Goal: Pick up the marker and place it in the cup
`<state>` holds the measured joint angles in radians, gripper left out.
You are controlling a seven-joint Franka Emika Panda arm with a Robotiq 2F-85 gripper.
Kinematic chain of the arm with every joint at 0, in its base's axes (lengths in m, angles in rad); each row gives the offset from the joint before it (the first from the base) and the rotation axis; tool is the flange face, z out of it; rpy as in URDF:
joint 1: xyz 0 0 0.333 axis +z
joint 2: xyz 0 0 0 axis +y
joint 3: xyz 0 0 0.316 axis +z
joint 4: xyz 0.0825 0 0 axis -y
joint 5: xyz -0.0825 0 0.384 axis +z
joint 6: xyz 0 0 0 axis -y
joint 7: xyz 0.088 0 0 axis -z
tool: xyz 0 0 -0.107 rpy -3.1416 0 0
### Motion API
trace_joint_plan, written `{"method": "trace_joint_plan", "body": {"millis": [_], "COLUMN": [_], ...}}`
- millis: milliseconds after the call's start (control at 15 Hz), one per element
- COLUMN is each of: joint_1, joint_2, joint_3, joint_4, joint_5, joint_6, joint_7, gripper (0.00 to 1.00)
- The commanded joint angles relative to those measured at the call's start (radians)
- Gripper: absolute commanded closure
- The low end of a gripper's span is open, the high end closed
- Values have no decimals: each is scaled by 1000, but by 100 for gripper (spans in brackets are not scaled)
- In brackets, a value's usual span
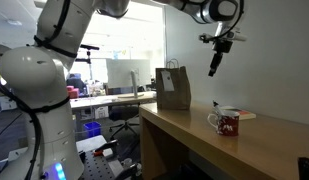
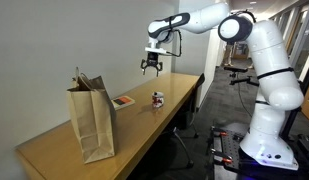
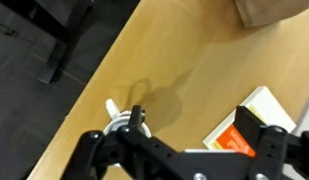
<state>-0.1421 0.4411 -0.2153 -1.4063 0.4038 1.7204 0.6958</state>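
Note:
The cup [image 1: 225, 122] is a small red-and-white mug on the wooden table, and it shows in both exterior views [image 2: 158, 98]. In the wrist view only its white rim [image 3: 114, 115] and handle peek out behind one finger. My gripper [image 1: 215, 65] hangs well above the table, roughly over the cup, and also shows in the other exterior view [image 2: 152, 68]. In the wrist view the gripper's [image 3: 197, 115] jaws are wide open with nothing between them. I cannot make out the marker in any view.
A brown paper bag [image 1: 174, 88] stands on the table away from the cup [image 2: 92, 120]. A white-and-orange book [image 3: 242, 125] lies flat near the cup [image 2: 123, 101]. The table's long edge [image 3: 89, 85] drops to the floor.

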Motion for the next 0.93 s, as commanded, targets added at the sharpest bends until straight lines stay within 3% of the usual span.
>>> {"method": "trace_joint_plan", "body": {"millis": [0, 333, 867], "joint_1": [66, 107, 98], "joint_2": [-82, -136, -191], "joint_3": [-19, -25, 2], "joint_4": [-109, -199, -276], "joint_5": [-181, -441, -490], "joint_6": [142, 277, 291], "joint_7": [56, 176, 197], "gripper": [0, 0, 0]}}
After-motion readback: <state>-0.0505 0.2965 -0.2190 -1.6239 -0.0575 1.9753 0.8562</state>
